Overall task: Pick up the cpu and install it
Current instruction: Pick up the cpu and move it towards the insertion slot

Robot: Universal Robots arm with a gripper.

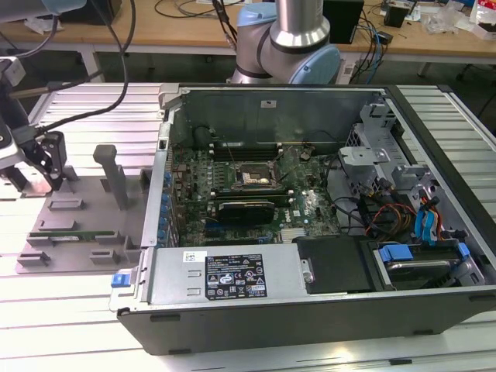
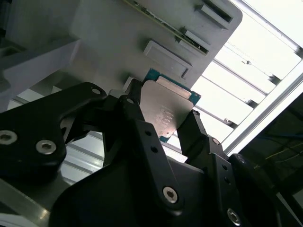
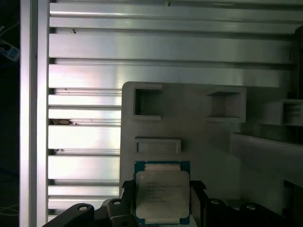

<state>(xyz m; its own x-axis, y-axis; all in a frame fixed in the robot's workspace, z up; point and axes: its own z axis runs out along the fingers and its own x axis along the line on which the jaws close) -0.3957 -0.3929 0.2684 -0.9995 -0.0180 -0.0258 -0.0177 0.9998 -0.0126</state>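
Pinches cpu (image 2: 165, 111) by two opposite edges w/ pincer (image 2: 163, 113), one black finger per side, silvery top facing cam in both wrist views; green edge showing round the metal in first wrist view. Hangs w/ pincer (image 1: 48, 159) over grey fixture tray (image 1: 70, 249) at exterior view's left, well apart from open pc case (image 1: 310, 322); can't tell whether cpu touches tray or sits just off it. In tray: long green memory stick (image 1: 74, 230) standing on its long edge, plus upright grey posts & low blocks. In case: motherboard (image 1: 232, 198) w/ square black socket frame (image 1: 252, 177) near its middle, drive bays & coloured cables toward exterior view's right. Tray & case side by side on slatted aluminium table (image 1: 77, 325). Behind case: arm base (image 1: 298, 31); further back, wooden table (image 1: 194, 35) w/ cables & misc gear
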